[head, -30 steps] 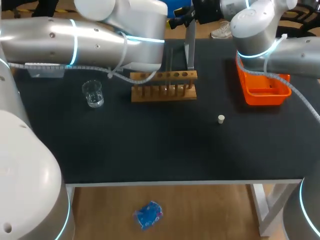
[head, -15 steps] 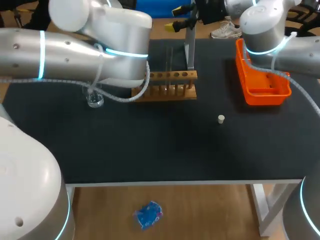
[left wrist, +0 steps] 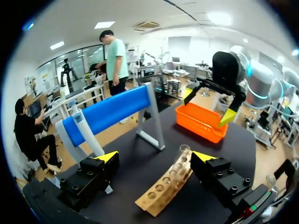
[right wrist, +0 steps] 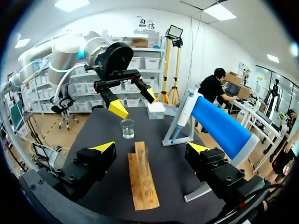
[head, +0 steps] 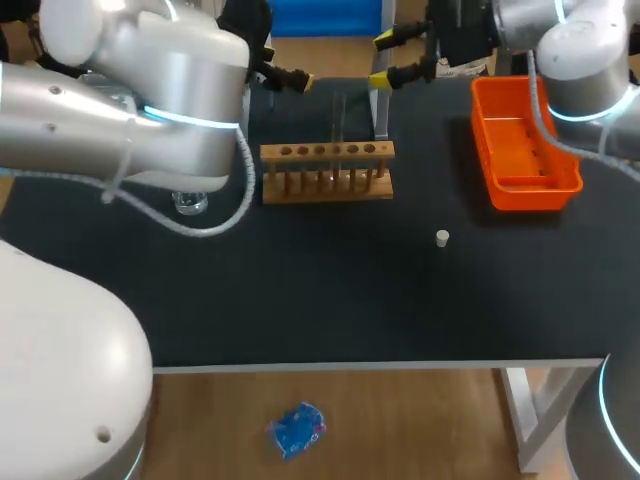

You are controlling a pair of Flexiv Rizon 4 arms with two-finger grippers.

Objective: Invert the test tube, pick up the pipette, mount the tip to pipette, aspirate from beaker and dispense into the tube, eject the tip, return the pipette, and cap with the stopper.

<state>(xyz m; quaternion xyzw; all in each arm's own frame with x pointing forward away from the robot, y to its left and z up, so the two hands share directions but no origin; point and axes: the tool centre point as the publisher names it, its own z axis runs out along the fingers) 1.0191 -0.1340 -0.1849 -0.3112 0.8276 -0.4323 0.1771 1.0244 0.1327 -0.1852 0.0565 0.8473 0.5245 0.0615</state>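
Two things are largely hidden from you in the head view: the beaker [head: 188,204] shows only as a sliver of glass under the left arm [head: 130,110], and the pipette [head: 330,15] on its stand [head: 380,100] is mostly hidden behind the left gripper. The right wrist view gives you the beaker whole, ahead of the rack [right wrist: 142,184], though whether it holds liquid is hard to make out.

The wooden rack holds one glass test tube [right wrist: 142,156], standing upright in a hole; you cannot tell which end is up. The orange bin [head: 522,145] sits at the table's right. The small white stopper [head: 442,237] lies on the black table [head: 330,300] between rack and bin, nearer the front edge, and only the head view shows it.

The left gripper [head: 283,72] and the right gripper [head: 388,58] hover over the far side of the table, either side of the stand, each with fingers spread apart.
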